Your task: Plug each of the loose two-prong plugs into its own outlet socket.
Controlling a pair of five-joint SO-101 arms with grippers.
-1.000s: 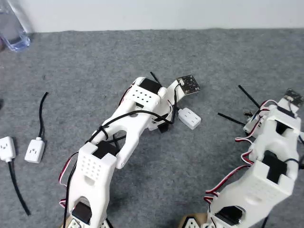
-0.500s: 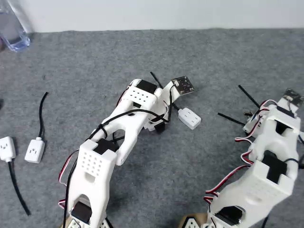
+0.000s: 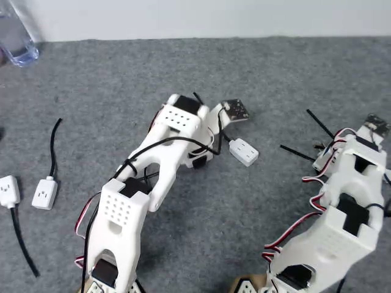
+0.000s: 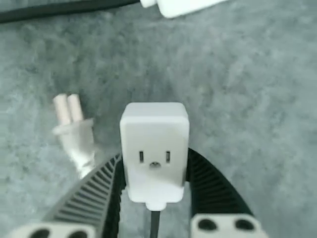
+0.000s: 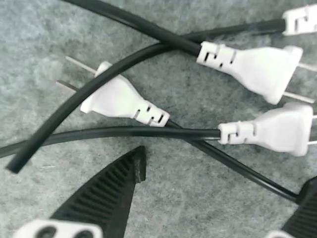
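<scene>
In the left wrist view my left gripper (image 4: 154,161) is shut on a white outlet socket (image 4: 154,139), its slots facing the camera and its cord trailing back between the black fingers (image 4: 101,191). A loose white two-prong plug (image 4: 74,131) lies on the carpet just beside it. Another white outlet socket (image 3: 243,151) lies past that arm's wrist in the high view. My right gripper (image 5: 223,186) hangs open over four white plugs (image 5: 119,101) (image 5: 252,62) (image 5: 277,131) with crossing black cords.
Two more white outlet sockets (image 3: 44,192) (image 3: 7,189) with black cords lie at the left edge of the grey carpet (image 3: 110,91). A clear bottle (image 3: 15,36) stands at the far left corner. Black cords (image 3: 317,125) stick out beside the right arm (image 3: 351,165).
The left arm's wrist has shifted a little to the left and away from the socket lying on the carpet, which stayed put. The right arm has not moved.
</scene>
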